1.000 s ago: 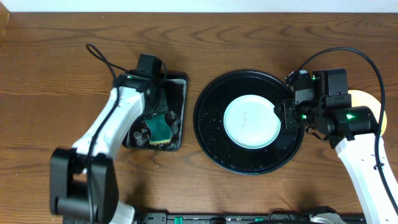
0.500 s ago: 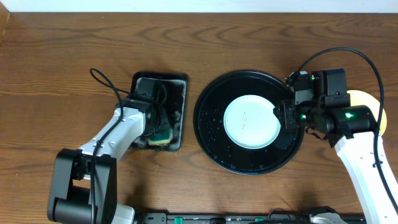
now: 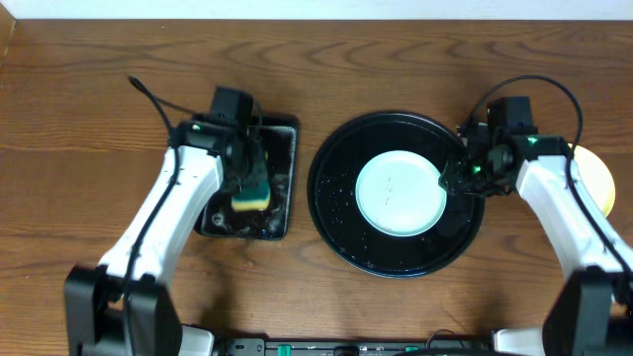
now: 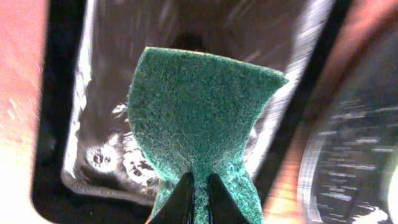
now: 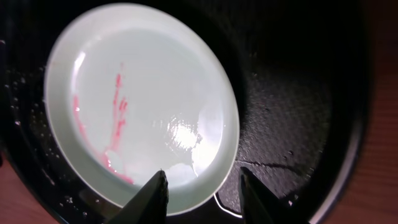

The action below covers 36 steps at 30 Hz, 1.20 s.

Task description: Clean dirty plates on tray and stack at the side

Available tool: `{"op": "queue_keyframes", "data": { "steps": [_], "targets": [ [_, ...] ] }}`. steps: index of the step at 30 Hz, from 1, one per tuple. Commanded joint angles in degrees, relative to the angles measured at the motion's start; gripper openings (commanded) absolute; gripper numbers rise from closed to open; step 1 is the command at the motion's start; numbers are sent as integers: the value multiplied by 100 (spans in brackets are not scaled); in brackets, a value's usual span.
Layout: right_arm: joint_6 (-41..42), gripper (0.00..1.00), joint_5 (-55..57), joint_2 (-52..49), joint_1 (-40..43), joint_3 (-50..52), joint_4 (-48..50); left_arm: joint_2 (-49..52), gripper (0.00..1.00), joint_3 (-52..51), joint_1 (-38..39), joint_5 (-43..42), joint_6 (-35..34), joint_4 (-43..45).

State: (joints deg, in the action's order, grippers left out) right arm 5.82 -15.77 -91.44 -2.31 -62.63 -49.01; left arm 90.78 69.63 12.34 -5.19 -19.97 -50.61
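Gripping a green-faced sponge (image 4: 199, 118), the left gripper (image 4: 198, 186) is pinching its jaws together on the sponge's lower edge, above the small rectangular tray (image 3: 284, 138) with water in it. The right gripper (image 5: 202, 180) is hovering at the edge of the pale plate (image 5: 143, 93), jaws apart, one finger over the plate and one over the big round tray (image 3: 341, 227). Contact with the rim cannot be told.

The plate is lying near the middle of the round tray, showing red smears, so scrubbing is judged not yet done. A pale yellow plate (image 3: 598, 178) is sitting on the counter (image 3: 79, 99) at the right, partly hidden by the arm and probably already set aside. No third plate is showing.

No brand, label or writing is reading legibly anywhere.
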Motion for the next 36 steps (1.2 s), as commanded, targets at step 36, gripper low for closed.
{"op": "queue_keyframes", "data": {
  "steps": [36],
  "targets": [
    [-289,41,74,-525,120,136,-76,835,42,125,2426,-271,649,957]
  ]
}}
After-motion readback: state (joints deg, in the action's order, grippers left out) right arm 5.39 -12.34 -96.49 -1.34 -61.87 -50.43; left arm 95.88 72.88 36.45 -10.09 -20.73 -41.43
